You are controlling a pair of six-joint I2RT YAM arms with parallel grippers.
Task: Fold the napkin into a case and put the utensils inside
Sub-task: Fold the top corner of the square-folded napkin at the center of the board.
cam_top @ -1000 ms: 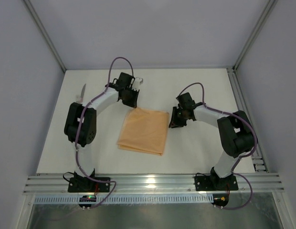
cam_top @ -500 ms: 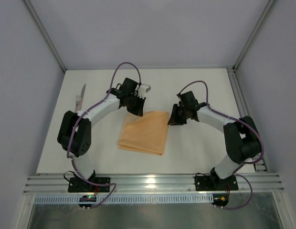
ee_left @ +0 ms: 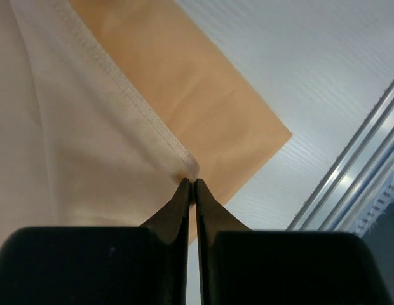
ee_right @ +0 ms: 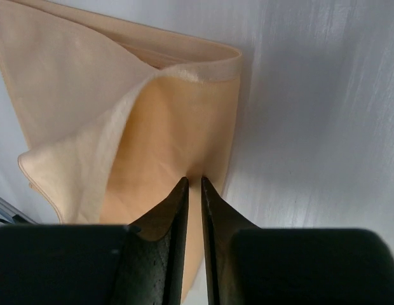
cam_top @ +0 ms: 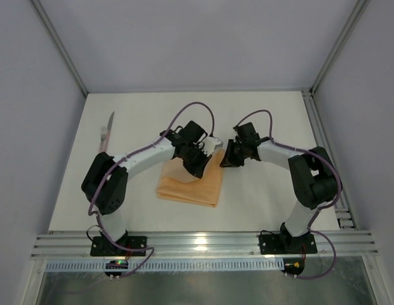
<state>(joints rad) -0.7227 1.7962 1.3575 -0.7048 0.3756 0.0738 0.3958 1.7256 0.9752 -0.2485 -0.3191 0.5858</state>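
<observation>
The peach-orange napkin (cam_top: 190, 185) lies folded in the middle of the table. My left gripper (cam_top: 201, 160) is above its far part, shut on a hemmed corner of the top layer (ee_left: 187, 166) and holding that layer lifted over the lower layer (ee_left: 203, 108). My right gripper (cam_top: 227, 155) is at the napkin's far right edge, with its jaws pinched on the cloth (ee_right: 175, 127) close to the edge. In the right wrist view the top layer curls up pale on the left. A knife (cam_top: 107, 131) with a pale handle and a fork lie side by side at the table's far left.
An aluminium rail (cam_top: 197, 244) runs along the near edge and another (cam_top: 319, 130) along the right side; the near one shows in the left wrist view (ee_left: 353, 184). Grey walls enclose the white table (cam_top: 267, 197).
My left gripper has moved right and nearer from the napkin's far left corner, dragging that corner across the napkin. My right gripper has stayed almost still at the right edge.
</observation>
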